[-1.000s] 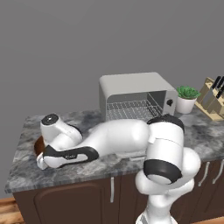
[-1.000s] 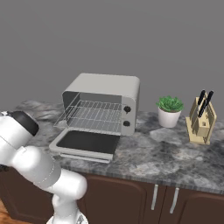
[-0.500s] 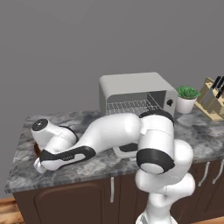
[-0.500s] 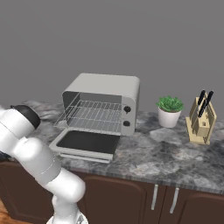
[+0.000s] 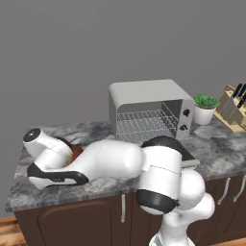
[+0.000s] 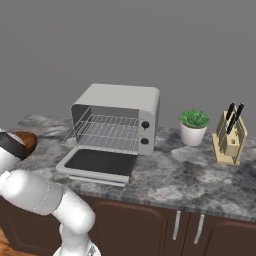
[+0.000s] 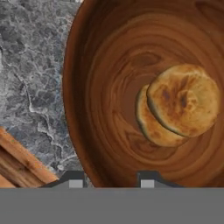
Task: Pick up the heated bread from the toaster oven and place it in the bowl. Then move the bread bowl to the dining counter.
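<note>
- Because the hand looks straight down along its fingers, its own camera gives the closest reading. The two tips stand apart, one outside and one inside the bowl, with the rim running between them. I cannot tell whether they press the wall yet.
- Just beyond the inner tip, low in the bowl and a little off its middle, lies the heated bread. It is golden-brown and looks like two overlapping rounds.
- Beyond the outer tip is grey marbled bench.
- Since a second ago the forearm has swung further out over the far-left end of the bench, drawing the wrist along. The oven, plant and knife block have stayed put. With the bread already in the bowl, I judge the first half done. The step in hand is gripping the rim for the carry to the dining counter.
- In the left base view the arm covers the bowl except for a brown sliver. The right base view shows more of the bowl, beside the dark wrist joint. Neither shows the bread or the fingertips.
- Well away from the hand stands the toaster oven. Its door is dropped flat and its wire rack is bare.
- Farther still are the potted plant and the knife block.
</note>
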Motion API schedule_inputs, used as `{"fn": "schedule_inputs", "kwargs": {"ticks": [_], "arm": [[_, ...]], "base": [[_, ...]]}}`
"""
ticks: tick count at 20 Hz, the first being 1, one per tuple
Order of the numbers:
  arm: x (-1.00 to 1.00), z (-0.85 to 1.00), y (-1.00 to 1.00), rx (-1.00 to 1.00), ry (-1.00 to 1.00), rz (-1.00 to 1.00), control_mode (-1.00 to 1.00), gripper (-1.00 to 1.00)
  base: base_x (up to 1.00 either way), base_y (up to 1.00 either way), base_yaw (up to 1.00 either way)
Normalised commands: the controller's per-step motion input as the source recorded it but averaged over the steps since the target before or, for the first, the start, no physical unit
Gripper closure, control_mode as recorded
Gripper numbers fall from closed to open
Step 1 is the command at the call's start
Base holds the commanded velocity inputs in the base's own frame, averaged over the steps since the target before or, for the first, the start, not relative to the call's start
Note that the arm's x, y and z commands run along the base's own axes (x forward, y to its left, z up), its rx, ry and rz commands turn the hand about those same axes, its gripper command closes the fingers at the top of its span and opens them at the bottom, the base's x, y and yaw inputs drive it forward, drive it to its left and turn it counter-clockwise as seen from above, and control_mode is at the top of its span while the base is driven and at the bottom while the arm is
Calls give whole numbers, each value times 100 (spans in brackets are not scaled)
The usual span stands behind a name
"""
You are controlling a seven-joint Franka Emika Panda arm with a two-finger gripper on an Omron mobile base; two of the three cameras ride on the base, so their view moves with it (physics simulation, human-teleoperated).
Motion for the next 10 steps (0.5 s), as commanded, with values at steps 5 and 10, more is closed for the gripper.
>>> {"fn": "schedule_inputs", "kwargs": {"ticks": [5,10], "arm": [[-83,70,-37,-5,-36,8,-100,100],[-92,66,-84,-8,-47,6,-100,100]], "base": [[0,0,0],[0,0,0]]}}
